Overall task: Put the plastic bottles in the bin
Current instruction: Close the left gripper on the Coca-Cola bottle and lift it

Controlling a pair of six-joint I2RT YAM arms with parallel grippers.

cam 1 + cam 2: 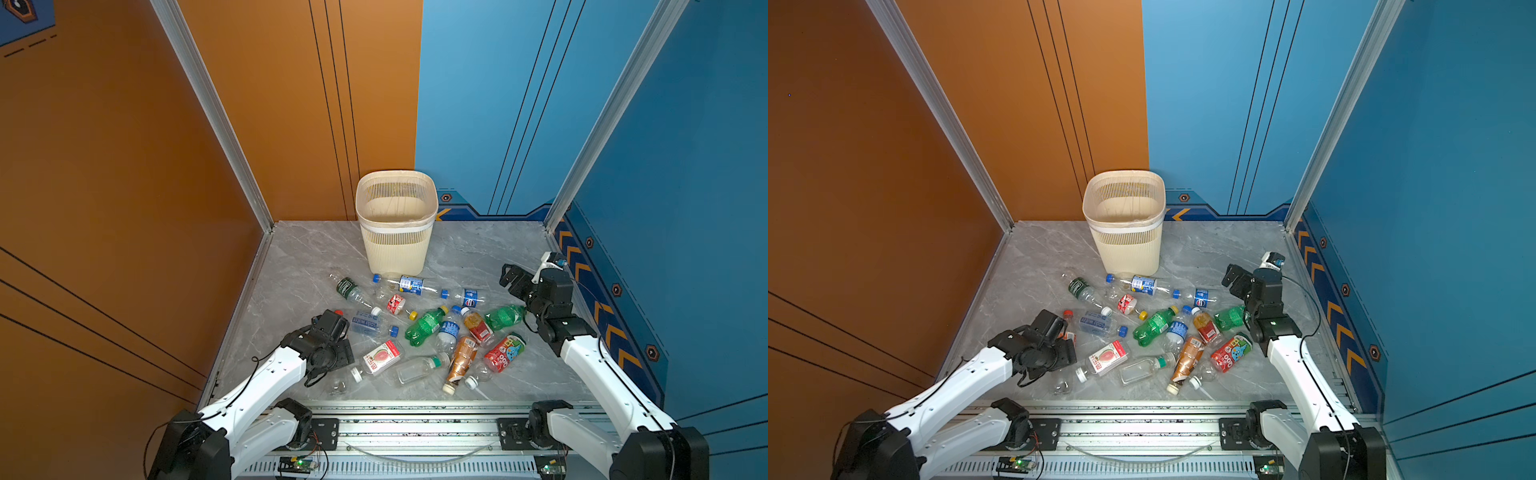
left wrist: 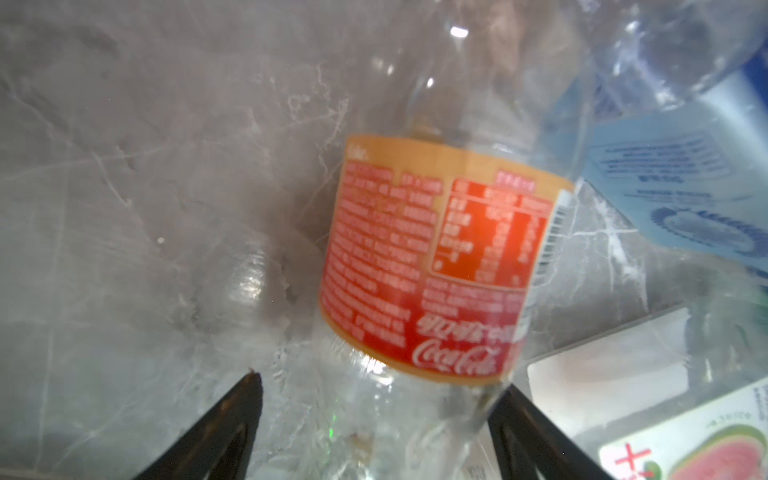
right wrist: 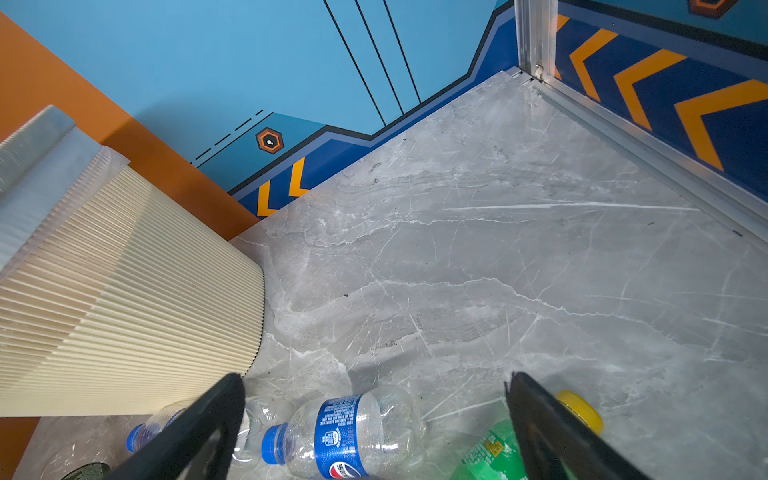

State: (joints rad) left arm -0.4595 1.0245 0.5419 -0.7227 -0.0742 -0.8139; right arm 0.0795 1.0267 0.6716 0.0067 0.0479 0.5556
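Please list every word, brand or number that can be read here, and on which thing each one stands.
"Coca-Cola": white script on the clear bottle with the red label, left wrist view.
"SODA WATER", upside down: the bottle with the pale blue label, in a top view.
"Qoo", probably: the red-wrapped bottle.
Too blurred or small: all fine print, and the logo text on the blue-labelled bottle.

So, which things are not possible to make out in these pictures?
- Left wrist view: whether the left gripper touches the Coca-Cola bottle; blur, clear plastic.
- Both top views: this contact, hidden under the left arm.
- Right wrist view: the green bottle, cut by the edge and partly covered by the right gripper.
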